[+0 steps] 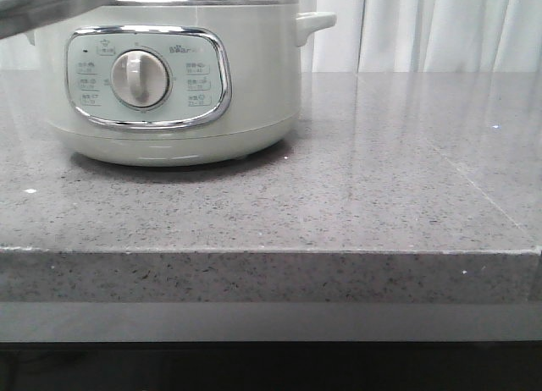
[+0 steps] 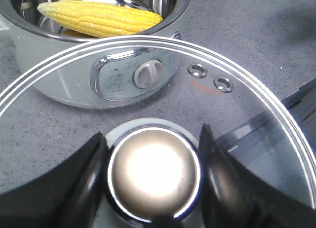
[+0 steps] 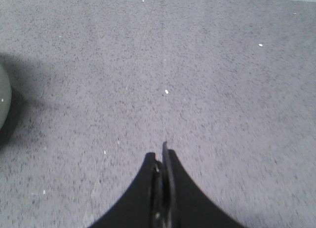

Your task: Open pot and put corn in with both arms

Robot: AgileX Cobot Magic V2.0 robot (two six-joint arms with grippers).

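The pot [image 1: 169, 78] stands at the back left of the table with its lid off. In the left wrist view the corn [image 2: 98, 18] lies across the inside of the pot [image 2: 19, 45]. My left gripper [image 2: 152, 134] is shut on the shiny round knob [image 2: 154, 176] of the glass lid [image 2: 247, 104], holding it in the air in front of the pot. An edge of that lid [image 1: 51, 2] shows at the front view's top left. My right gripper [image 3: 162, 149] is shut on nothing, over bare table, with the pot's side [image 3: 2, 99] off to one side.
The grey speckled stone table [image 1: 381, 171] stretches to the right of the pot, with its front edge [image 1: 271, 251] near the camera. A white curtain [image 1: 423, 27] hangs behind. Neither arm shows in the front view.
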